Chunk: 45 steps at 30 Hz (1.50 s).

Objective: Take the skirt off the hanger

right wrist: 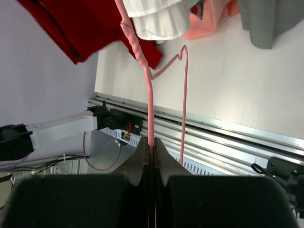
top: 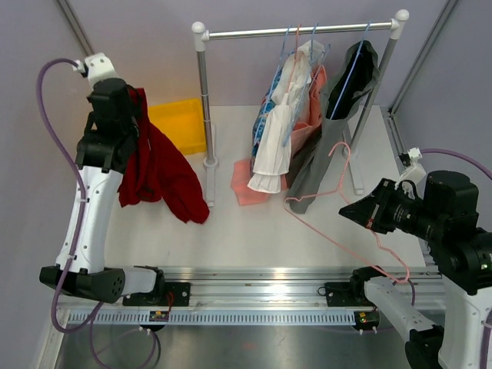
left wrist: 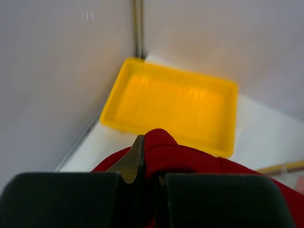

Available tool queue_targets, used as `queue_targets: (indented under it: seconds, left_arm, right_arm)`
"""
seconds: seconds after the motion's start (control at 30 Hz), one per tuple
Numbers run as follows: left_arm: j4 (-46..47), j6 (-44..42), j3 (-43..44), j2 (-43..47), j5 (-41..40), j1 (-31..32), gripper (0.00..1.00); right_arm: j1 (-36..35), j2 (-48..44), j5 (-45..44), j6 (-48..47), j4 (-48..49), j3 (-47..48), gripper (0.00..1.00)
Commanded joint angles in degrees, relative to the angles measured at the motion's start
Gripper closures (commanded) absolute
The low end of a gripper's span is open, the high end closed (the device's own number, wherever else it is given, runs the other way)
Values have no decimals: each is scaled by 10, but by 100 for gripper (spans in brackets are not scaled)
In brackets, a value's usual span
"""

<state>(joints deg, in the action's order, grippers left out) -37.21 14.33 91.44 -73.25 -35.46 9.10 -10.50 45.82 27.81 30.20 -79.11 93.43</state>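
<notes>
Pinching the pink hanger (right wrist: 148,95), the right hand (right wrist: 151,141) shows its grip both wrist-side and from above.

Pinched in the left claw (left wrist: 149,175): skirt (top: 157,173) of matt red cloth, soft and creased. Just beyond that claw, yellow tray (left wrist: 175,107) of smooth plastic with a slight gloss. Clamped in the right claw (right wrist: 152,154): thin pink hanger (right wrist: 148,95), smooth and faintly shiny, plastic-coated by the look. Far ahead of it, rail (top: 300,31) of polished metal. Below both claws, white surface (top: 231,231), matt and smooth. Fingers (right wrist: 71,199) black and dull.
</notes>
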Motion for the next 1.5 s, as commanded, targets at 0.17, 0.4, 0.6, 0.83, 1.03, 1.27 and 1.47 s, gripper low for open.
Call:
queue_targets:
  seconds: [0.17,0.4,0.6,0.83,1.03,1.27,1.47]
  left_arm:
    - [98,-165,453,-206,-9,-2,100]
    - [199,-197,526,-345,39,-34,100]
    - [179,-59,295,-330,28,-62,100]
    - [196,28,121,-295,68,-91,13]
    - [-47,96,249,-365,157,-133,1]
    - [71,91,-32,-104,227,-114,1]
    - [59,69,-199,56,251,-95,1]
  right_arm:
    - [-4,3,-85,-31,-16,-53,100]
    - [-4,-13,-72,-29,54,-77,100]
    - [-5,1,-105,-39,76,-77,100]
    - [-4,23,-84,-24,131,-45,100]
    - [-4,63,-58,-44,165,25,100]
    - [-4,161,-75,-63,201,181,100]
    - [-4,262,-213,-112,149,358,100]
